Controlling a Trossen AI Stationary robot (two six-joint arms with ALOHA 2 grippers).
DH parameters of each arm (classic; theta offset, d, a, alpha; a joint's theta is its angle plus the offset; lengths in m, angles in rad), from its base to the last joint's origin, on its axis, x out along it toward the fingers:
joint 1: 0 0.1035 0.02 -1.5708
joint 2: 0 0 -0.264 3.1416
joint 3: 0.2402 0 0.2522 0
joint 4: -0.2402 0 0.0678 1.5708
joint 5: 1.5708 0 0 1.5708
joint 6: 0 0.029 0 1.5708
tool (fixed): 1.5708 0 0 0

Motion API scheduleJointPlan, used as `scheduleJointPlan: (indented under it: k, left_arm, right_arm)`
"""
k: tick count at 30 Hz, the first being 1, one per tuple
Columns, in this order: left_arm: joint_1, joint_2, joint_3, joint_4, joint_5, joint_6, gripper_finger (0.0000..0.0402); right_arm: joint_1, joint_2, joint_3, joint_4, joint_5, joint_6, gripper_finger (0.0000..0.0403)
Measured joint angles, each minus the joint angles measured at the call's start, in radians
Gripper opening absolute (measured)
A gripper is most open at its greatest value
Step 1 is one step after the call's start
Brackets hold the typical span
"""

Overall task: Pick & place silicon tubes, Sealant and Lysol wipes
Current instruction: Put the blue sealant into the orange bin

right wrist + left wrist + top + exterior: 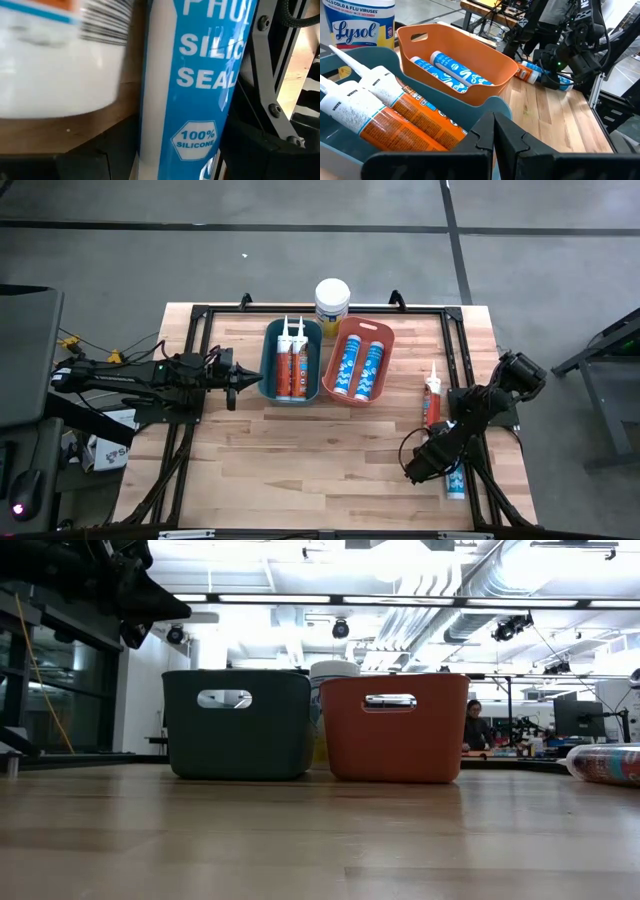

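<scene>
While our left gripper (248, 377) waits pinched closed beside the teal bin (292, 390), our right gripper (437, 463) straddles the blue silicone tube (190, 85); its grip we cannot tell.

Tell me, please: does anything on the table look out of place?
Yes. Two tubes lie loose near the right edge, outside the bins: an orange one and a blue one under the right claw. The Lysol wipes stand behind the bins.

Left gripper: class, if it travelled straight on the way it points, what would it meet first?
Most likely the red bin beyond the teal one; the shut left gripper points at it, from above the teal bin's rim.
</scene>
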Motion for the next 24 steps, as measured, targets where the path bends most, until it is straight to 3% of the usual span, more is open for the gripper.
scheduleJointPlan:
  k: [18, 24]
  left_arm:
    - [0.0, 0.0, 0.0, 0.0, 0.0, 0.0, 0.0]
    - [0.0, 0.0, 0.0, 0.0, 0.0, 0.0, 0.0]
  right_arm:
    - [-0.006, 0.005, 0.023, -0.013, 0.03, -0.049, 0.0247]
    - [-0.006, -0.014, 0.075, 0.044, 0.159, -0.079, 0.0247]
